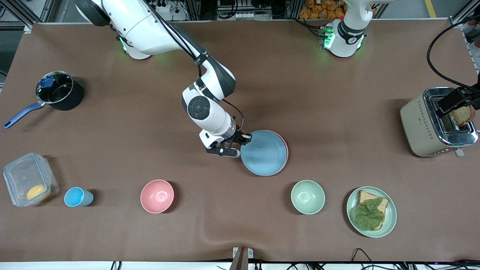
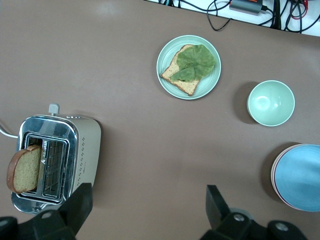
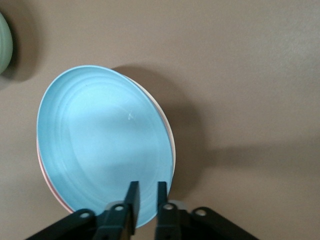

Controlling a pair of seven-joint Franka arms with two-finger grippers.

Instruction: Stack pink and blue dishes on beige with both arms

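The light blue plate (image 1: 264, 153) (image 3: 100, 145) lies on top of a stack in the middle of the table. The pink plate's rim (image 1: 287, 147) (image 3: 42, 175) peeks out beneath it. A cream-beige edge (image 3: 169, 137) shows lowest, otherwise hidden. My right gripper (image 1: 244, 139) (image 3: 146, 192) is at the stack's edge toward the right arm's end, its fingers slightly apart and empty above the blue plate's rim. My left gripper (image 2: 150, 210) (image 1: 452, 100) hangs open and empty, high over the table beside the toaster. The stack (image 2: 300, 177) also shows in the left wrist view.
A toaster (image 1: 431, 127) (image 2: 80, 145) with a bread slice stands at the left arm's end. Nearer the camera sit a green plate with bread and leaf (image 1: 390, 219), green bowl (image 1: 308, 197), pink bowl (image 1: 157, 195), blue cup (image 1: 77, 197) and clear container (image 1: 22, 176). A black pot (image 1: 60, 93) stands farther back.
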